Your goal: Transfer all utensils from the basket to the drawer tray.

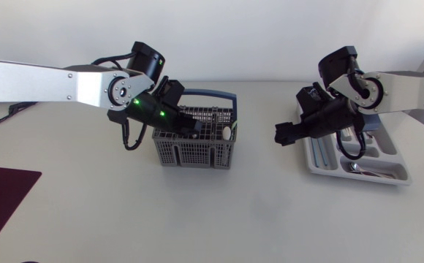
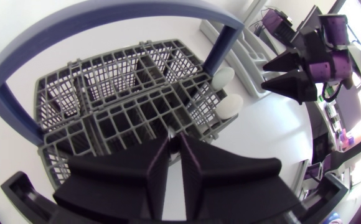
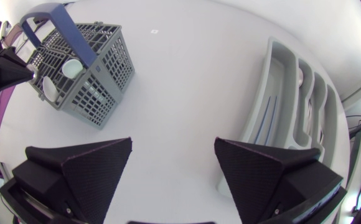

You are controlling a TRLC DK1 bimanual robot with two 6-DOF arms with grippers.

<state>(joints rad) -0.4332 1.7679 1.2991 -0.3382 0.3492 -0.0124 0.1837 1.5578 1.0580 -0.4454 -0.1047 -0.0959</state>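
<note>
The basket [image 1: 190, 153] sits mid-table, with two white spoons [image 1: 227, 134] standing in one end. The left gripper [image 2: 174, 140] hangs just over it, fingers nearly together (I cannot tell if they pinch anything). The right gripper [image 1: 280, 136] is wide open and empty, between basket and tray [image 3: 272, 68].

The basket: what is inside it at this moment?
Two white rounded utensil ends show in one end compartment of the basket. The left tool covers part of it; what lies under is hidden.
</note>
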